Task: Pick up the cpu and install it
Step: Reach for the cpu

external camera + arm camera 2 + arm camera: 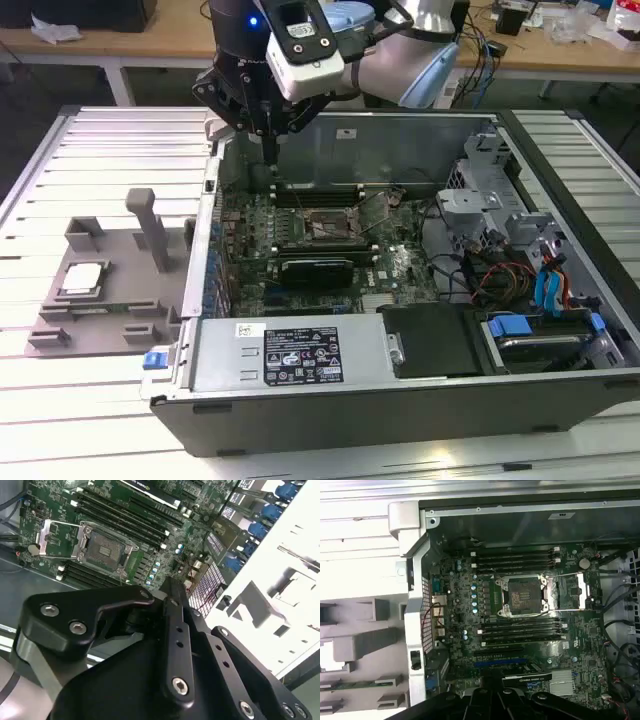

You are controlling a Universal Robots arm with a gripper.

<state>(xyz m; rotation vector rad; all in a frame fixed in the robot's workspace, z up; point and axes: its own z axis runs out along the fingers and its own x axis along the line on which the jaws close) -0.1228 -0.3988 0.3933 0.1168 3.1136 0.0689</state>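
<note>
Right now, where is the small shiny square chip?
In the exterior view, the small silver-grey square cpu lies on the grey plastic tray at that view's left, outside the open dark computer case.

Pretty sure this is a robotics lab or some kind of tech workshop, not anyone's home. There's an open computer case [450, 395] lying on a slatted metal table [100, 420], with a robot arm [410, 55] hanging over it and a grey fixture tray [120, 255] just beside it. Beyond the case are wooden workbenches [570, 50] cluttered with cables [482, 62] and odds and ends.
</note>
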